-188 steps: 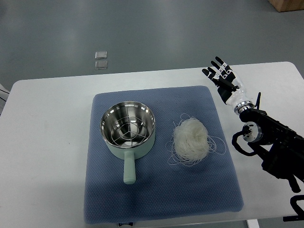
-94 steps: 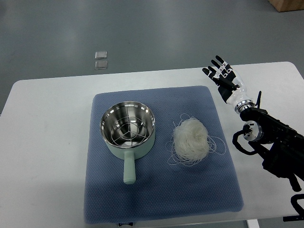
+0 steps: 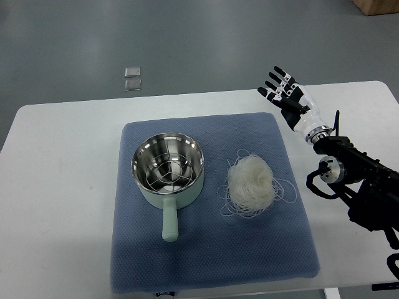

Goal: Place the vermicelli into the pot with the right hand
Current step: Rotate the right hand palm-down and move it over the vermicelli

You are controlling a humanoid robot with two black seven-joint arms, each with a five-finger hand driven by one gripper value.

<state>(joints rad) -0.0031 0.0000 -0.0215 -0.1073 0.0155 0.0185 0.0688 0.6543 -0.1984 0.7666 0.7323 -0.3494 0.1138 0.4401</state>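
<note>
No brand, label or writing can be read on anything here; a small dark patch at the bottom edge of the mat is too tiny to make out.

A white table (image 3: pixel 62 187) fills most of the picture, and a blue mat (image 3: pixel 212 249) lies on it in the middle. The pot (image 3: pixel 168 171) sits on the left part of the mat. It is pale green outside and shiny metal inside, and its handle points toward the bottom of the frame. The pot has only a round wire rack in it. The vermicelli (image 3: pixel 252 185) lies in a white tangled heap on the mat, just to the right of the pot but not touching it. A few loose strands curl out around the heap.

The right hand (image 3: pixel 285 94) is in the upper right of the frame, up and to the right of the vermicelli and well apart from it. Its fingers (image 3: pixel 272 80) are spread wide, pointing toward the upper left, and it holds nothing. Its dark arm (image 3: pixel 358 180) comes in from the right edge.

Since half a second ago, the hand has moved a little up and to the left. The pot and the vermicelli have stayed where they were.

Two small clear squares (image 3: pixel 132 78) lie on the grey floor above the table, in the upper left.
</note>
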